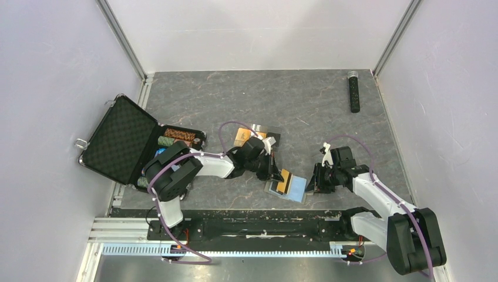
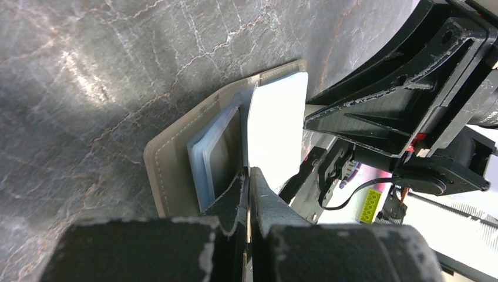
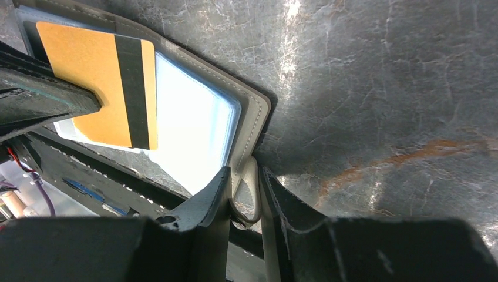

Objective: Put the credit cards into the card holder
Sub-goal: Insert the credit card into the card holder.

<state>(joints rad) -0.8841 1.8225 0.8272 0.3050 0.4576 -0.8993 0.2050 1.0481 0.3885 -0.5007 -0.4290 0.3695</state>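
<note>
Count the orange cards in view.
2. One orange card is pinched in the left claw over the open card holder; another card lies farther back beside that arm. More may be hidden.

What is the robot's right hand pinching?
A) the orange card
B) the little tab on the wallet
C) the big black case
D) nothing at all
B: in the right wrist view the right gripper has its fingers closed on the snap tab at the edge of the open card holder.

card holder (image 3: 253, 113): matt stitched leather-look | credit card (image 3: 88, 76): smooth plastic | table (image 3: 382, 88): glossy marbled
</note>
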